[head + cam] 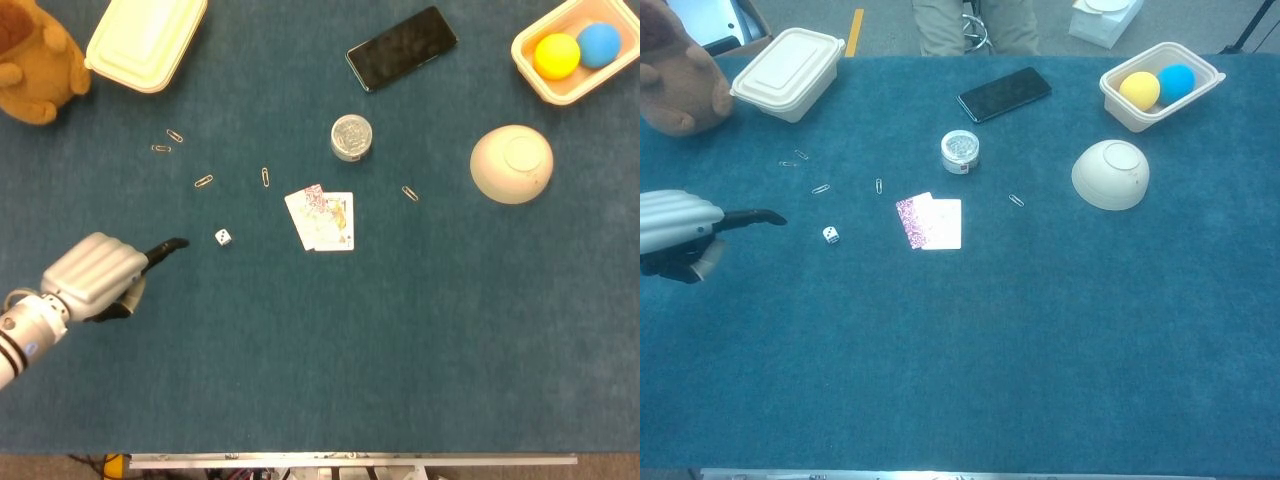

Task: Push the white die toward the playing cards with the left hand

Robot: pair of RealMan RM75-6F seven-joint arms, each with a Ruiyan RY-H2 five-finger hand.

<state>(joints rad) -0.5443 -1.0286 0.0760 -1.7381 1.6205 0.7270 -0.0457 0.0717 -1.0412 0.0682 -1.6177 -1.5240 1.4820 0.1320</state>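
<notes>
**Pointing at the die across blue felt**

Stretching across the room, the blue table [420, 340] holds everything. At its far left sits a brown plush toy [35, 60], with a cream lidded box [145, 38] just right of it. Far right, a cream tray [555, 85] holds a yellow ball [556, 54] and a blue ball [598, 43], touching each other; nearer us lies an overturned cream bowl [511, 163]. A black phone [401, 47] lies far centre, a small round tin [351, 137] nearer.

The left hand [100, 277] hovers at the left side, most fingers curled in and holding nothing, one dark finger [165, 246] stretched out to the right. The playing cards [321, 219] lie mid-table, fanned flat. The white die [223, 237] rests between that fingertip and the cards, just right of the finger and apart from it, with bare felt on to the cards. Paperclips [203, 181] are scattered beyond the die, off its path.
</notes>
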